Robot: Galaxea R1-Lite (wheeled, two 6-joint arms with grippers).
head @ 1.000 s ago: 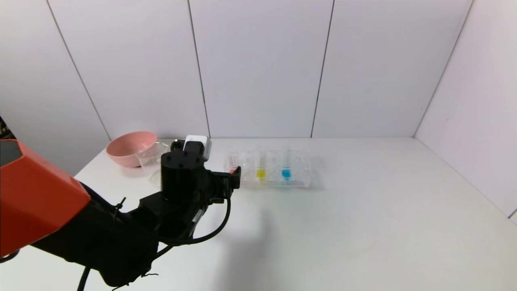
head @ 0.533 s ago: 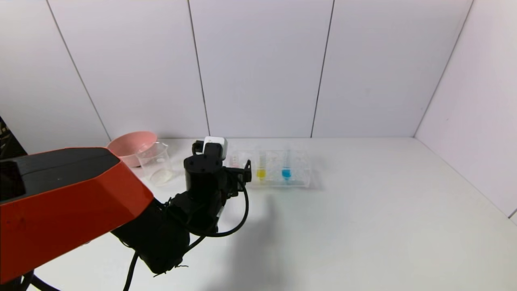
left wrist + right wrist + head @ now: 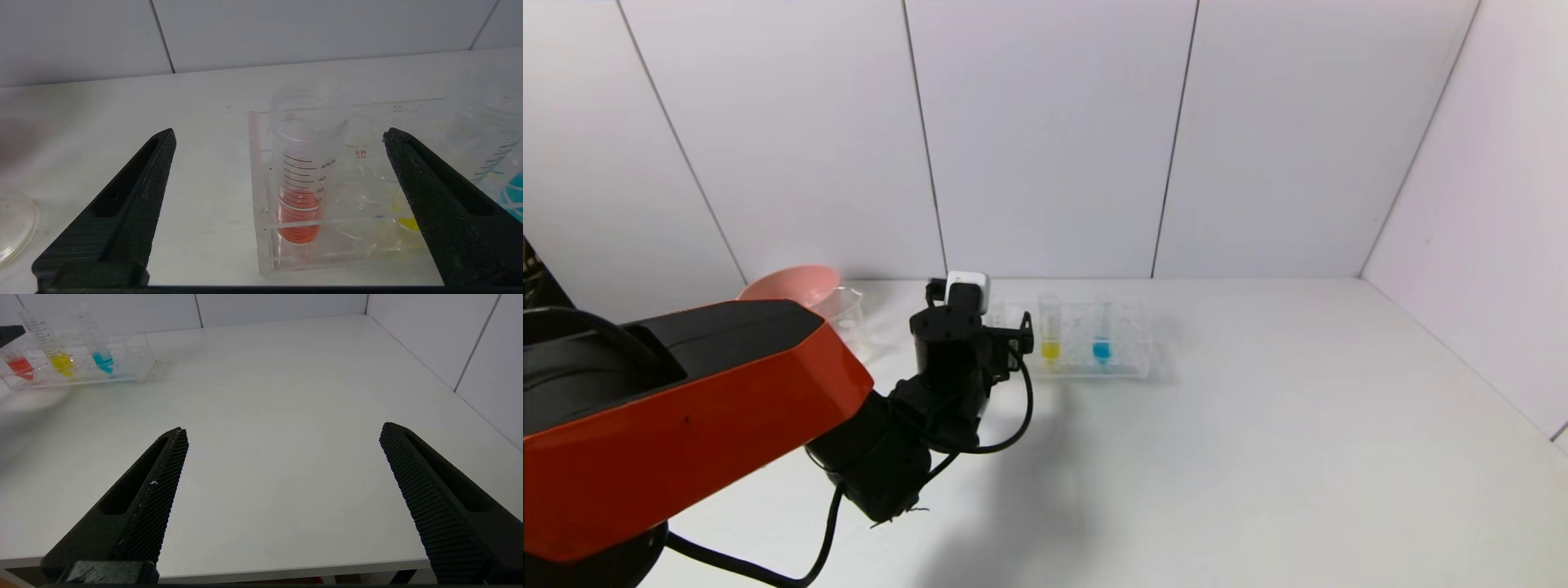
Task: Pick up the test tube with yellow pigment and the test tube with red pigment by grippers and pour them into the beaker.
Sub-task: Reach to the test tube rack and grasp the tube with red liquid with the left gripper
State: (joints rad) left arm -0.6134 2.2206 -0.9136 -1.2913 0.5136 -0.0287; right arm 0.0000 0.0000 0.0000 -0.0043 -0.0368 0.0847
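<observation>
Left gripper (image 3: 278, 139) now nearer red test tube (image 3: 301, 192), jaws wide.

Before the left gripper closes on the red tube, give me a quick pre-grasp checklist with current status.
1. left gripper open wide: ok.
2. test tube with red pigment between the fingers in the left wrist view, off-centre: ok.
3. Red tube upright in the clear rack: ok.
4. Fingers far enough forward to straddle the tube: cannot tell.
5. test tube with yellow pigment clear of the fingers: cannot tell; one finger overlaps it in the wrist view.
6. right gripper open, far from the rack: ok.
</observation>
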